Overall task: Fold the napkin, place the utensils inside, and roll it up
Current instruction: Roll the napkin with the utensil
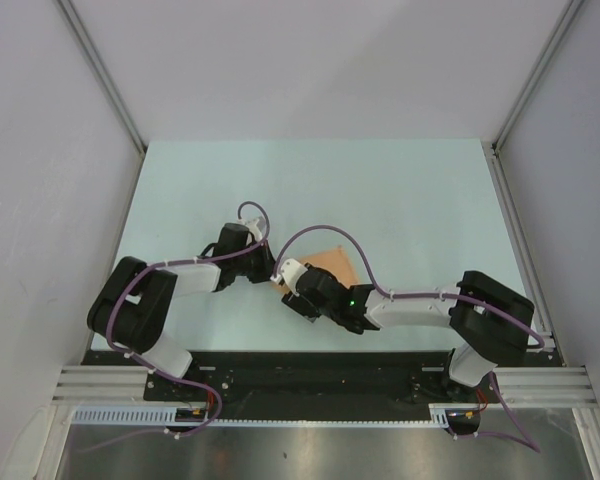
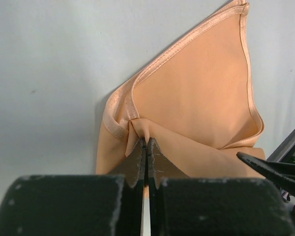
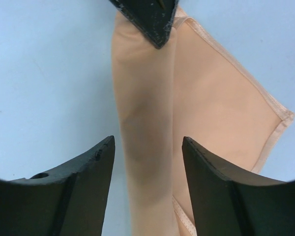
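**Napkin.** In the top view the napkin lies on the pale table, slightly right of centre in the lower half of the frame, between the two arm tips. It is partly covered by the right arm's wrist. In the left wrist view the napkin fills the centre and right of the frame as a folded, roughly triangular shape. Its stitched hem runs up to a corner at the upper right. In the right wrist view the napkin shows a rounded, rolled band running from the top centre to the bottom centre. A flat flap spreads from this band toward the right edge of the frame.

**Left gripper.** The left gripper has its jaws pressed together on a pinched ridge of cloth at the lower left of the fold. In the top view the left gripper sits at the napkin's left edge. Its dark tip appears at the top centre of the right wrist view, touching the cloth.

**Right gripper.** The right gripper has its jaws spread apart, one on each side of the rolled band. Whether they touch the cloth cannot be determined. In the top view the right gripper is just beside the left one. One of its fingers enters the left wrist view at the lower right.
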